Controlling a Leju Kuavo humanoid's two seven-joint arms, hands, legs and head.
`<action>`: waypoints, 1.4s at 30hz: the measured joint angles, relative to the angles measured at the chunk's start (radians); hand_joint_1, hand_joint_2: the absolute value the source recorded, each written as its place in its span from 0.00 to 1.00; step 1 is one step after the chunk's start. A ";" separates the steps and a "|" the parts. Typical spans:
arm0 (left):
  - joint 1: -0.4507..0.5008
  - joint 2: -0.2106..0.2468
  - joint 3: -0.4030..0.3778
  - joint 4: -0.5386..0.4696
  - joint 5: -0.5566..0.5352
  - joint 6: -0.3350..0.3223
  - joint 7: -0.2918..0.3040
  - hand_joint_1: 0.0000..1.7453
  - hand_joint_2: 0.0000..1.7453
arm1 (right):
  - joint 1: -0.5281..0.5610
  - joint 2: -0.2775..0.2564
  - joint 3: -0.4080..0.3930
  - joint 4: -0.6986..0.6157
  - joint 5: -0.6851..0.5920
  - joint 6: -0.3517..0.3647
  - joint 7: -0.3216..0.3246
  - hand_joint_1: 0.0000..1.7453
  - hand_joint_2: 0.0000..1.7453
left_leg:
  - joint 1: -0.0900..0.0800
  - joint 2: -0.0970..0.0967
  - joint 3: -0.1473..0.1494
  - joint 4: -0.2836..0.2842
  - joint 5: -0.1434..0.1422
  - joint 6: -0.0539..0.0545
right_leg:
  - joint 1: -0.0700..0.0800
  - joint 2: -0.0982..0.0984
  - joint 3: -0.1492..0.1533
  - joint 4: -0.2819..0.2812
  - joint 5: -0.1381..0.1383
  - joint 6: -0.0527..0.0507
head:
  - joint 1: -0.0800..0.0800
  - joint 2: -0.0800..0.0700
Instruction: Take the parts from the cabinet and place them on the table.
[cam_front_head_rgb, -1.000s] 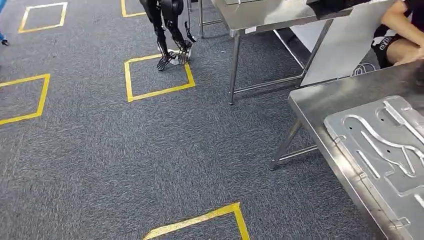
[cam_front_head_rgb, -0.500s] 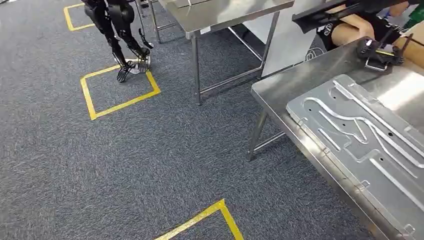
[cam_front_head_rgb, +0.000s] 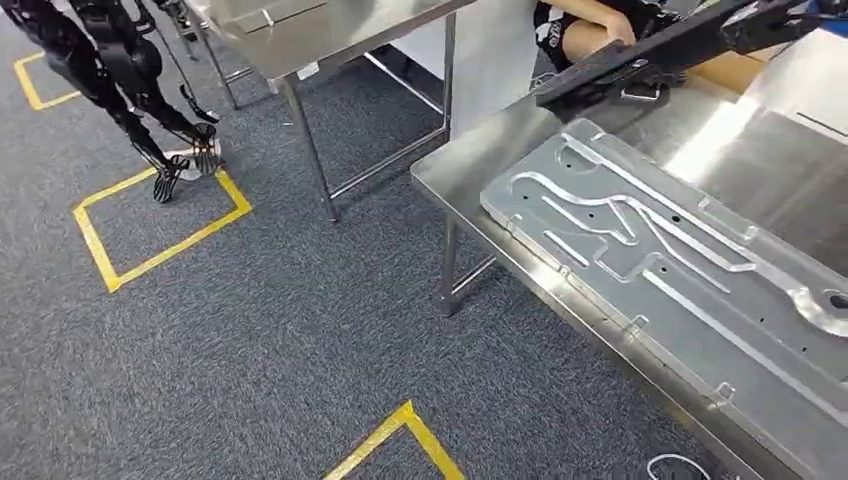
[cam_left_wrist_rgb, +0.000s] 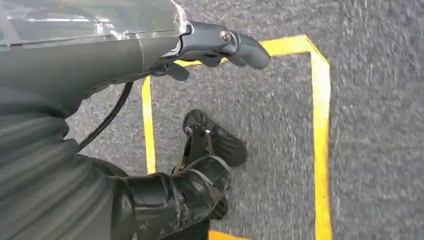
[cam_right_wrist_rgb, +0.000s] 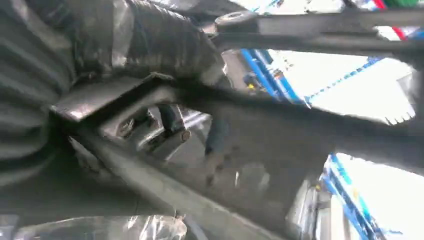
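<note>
A long dark metal part (cam_front_head_rgb: 650, 52) reaches over the far side of the steel table (cam_front_head_rgb: 470, 175) at the upper right of the head view. The right wrist view shows this dark part (cam_right_wrist_rgb: 280, 125) close up and blurred, crossing right in front of my right hand (cam_right_wrist_rgb: 150, 112), which grips it. A large stamped silver panel (cam_front_head_rgb: 680, 260) lies flat on the table below the part. My left hand (cam_left_wrist_rgb: 220, 45) hangs over the grey carpet with its fingers loosely out and nothing in them.
Another dark robot (cam_front_head_rgb: 130, 70) stands by a yellow taped square (cam_front_head_rgb: 160, 225) at the upper left. A second steel table (cam_front_head_rgb: 320, 25) stands behind, with a white board (cam_front_head_rgb: 490, 60) leaning beside it. A person's arm (cam_front_head_rgb: 595, 12) rests at the far edge.
My view has swung to the right: the floor squares and the other robot slid left, and more of the table with the silver panel came into the picture.
</note>
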 joint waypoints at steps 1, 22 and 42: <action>0.001 0.000 0.000 0.000 0.000 0.000 0.000 0.00 1.00 | 0.006 0.000 0.000 -0.002 -0.007 0.000 -0.002 1.00 1.00 | -0.002 -0.006 -0.044 0.077 -0.024 0.001 | 0.004 0.013 0.000 0.000 0.000 -0.003 | 0.000 0.000; 0.002 0.000 0.000 0.001 0.007 -0.010 0.001 0.00 1.00 | 0.114 0.004 0.004 -0.015 -0.088 -0.034 -0.034 1.00 1.00 | -0.005 -0.004 0.049 -0.213 0.167 0.034 | -0.007 -0.035 0.016 -0.001 -0.009 0.053 | 0.002 0.000; 0.003 0.005 0.003 0.001 0.019 0.000 0.005 0.00 1.00 | 0.144 0.017 0.004 -0.017 -0.132 -0.061 -0.033 1.00 1.00 | -0.017 -0.014 0.033 -0.207 0.173 0.039 | 0.015 -0.002 0.017 -0.014 0.000 0.021 | 0.001 0.000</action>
